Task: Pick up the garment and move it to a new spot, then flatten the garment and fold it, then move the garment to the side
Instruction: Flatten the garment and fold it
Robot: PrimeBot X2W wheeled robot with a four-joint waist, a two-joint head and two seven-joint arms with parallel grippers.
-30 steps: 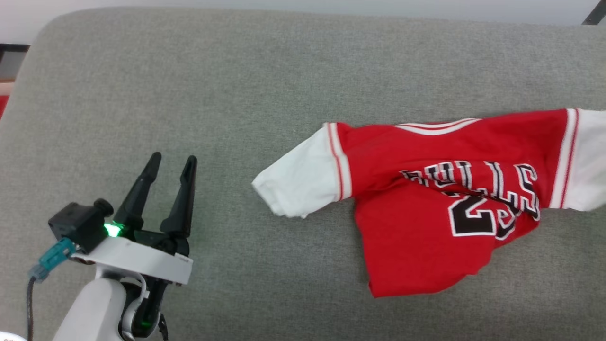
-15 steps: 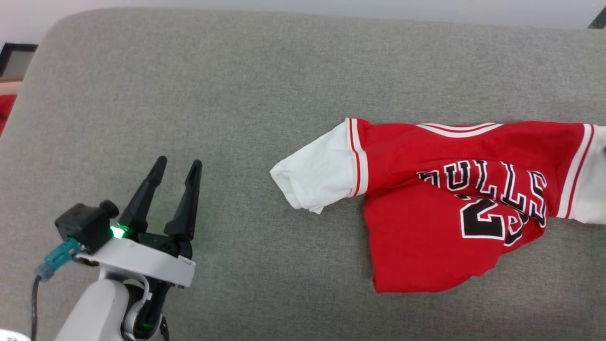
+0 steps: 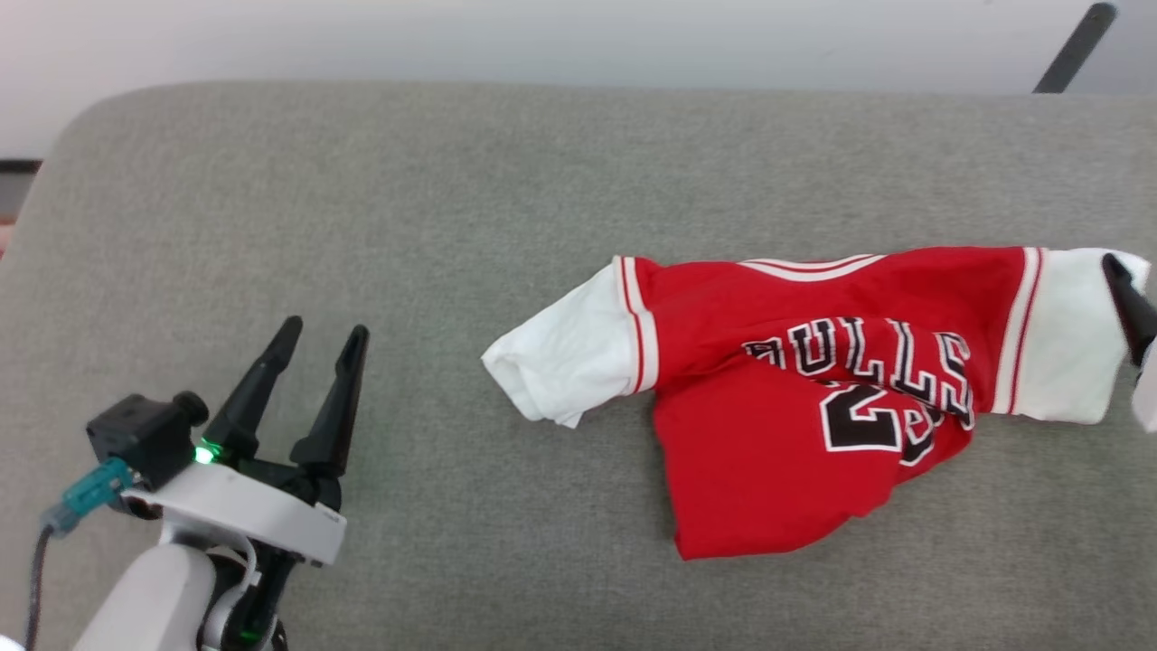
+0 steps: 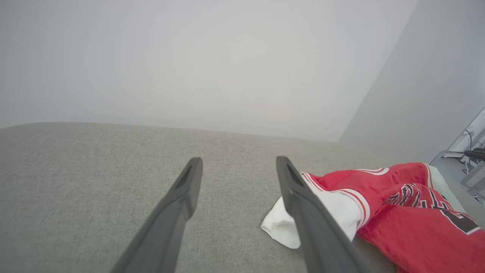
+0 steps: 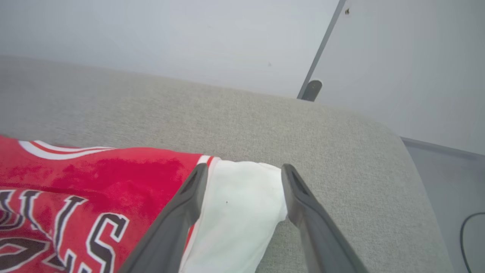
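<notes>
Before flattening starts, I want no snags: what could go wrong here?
1. The open right hand straddles the white sleeve of the jersey; pulling away could drag it.
2. The red body lies bunched across the lettering; smoothing from one side may press creases in.

The garment is lying rumpled on the right half of the grey cushion, one white sleeve pointing left. The left hand is holding its fingers spread at lower left, well apart from it. The right hand is showing one dark finger over the other sleeve.
</notes>
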